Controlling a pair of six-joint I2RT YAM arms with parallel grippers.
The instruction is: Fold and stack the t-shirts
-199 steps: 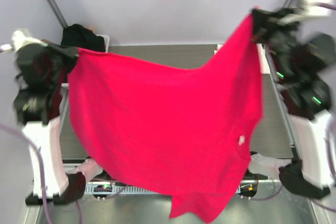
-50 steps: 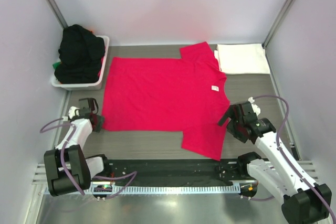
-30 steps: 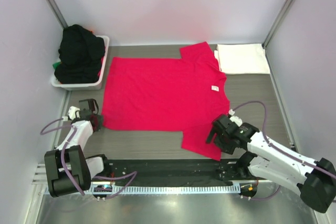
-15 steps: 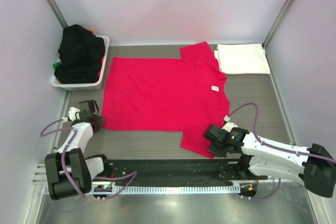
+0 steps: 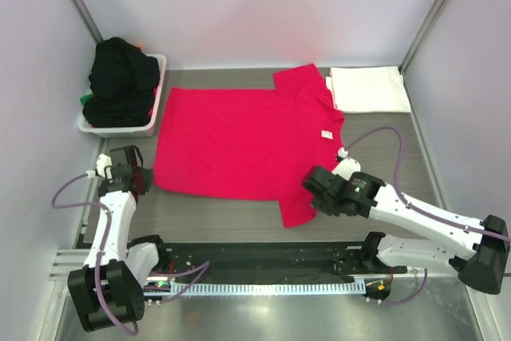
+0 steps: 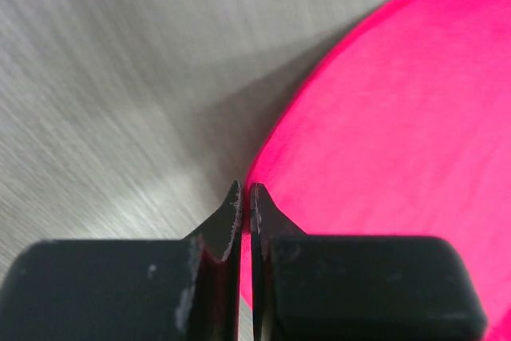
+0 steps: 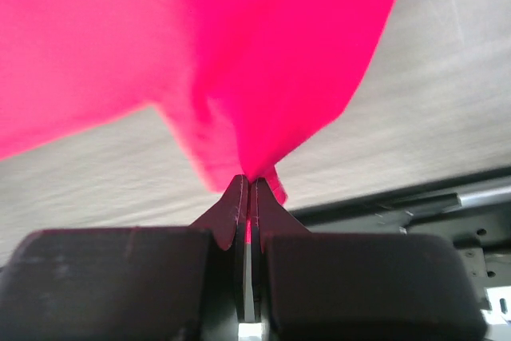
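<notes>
Grey brushed table (image 5: 383, 141) inside pale walls carries the work. The red t-shirt (image 5: 239, 137) lies spread flat in the middle, collar to the right and hem to the left. The white t-shirt (image 5: 369, 88) rests as a neat rectangle at the far right, just beside the far sleeve (image 5: 299, 81). A white basket (image 5: 120, 127) at the far left holds a heap of black shirts (image 5: 120, 77).

The step in hand seems to be the first fold, the near side (image 5: 297, 207) being brought over toward the far side. The right hand (image 5: 315, 188) is clenched on the near sleeve, and in its wrist view the cloth rises straight out of the pinched fingertips. The left hand (image 5: 142, 178) sits at the near left corner of the hem with its fingers pressed together. The red edge is caught between the tips.

Next both hands should probably carry the near side farther over the body and lay it flat, keeping low so the body does not drag.

Bare table lies on the near side and to the right of the collar. The far side is tighter, with the basket and the white shirt close to the red edges
</notes>
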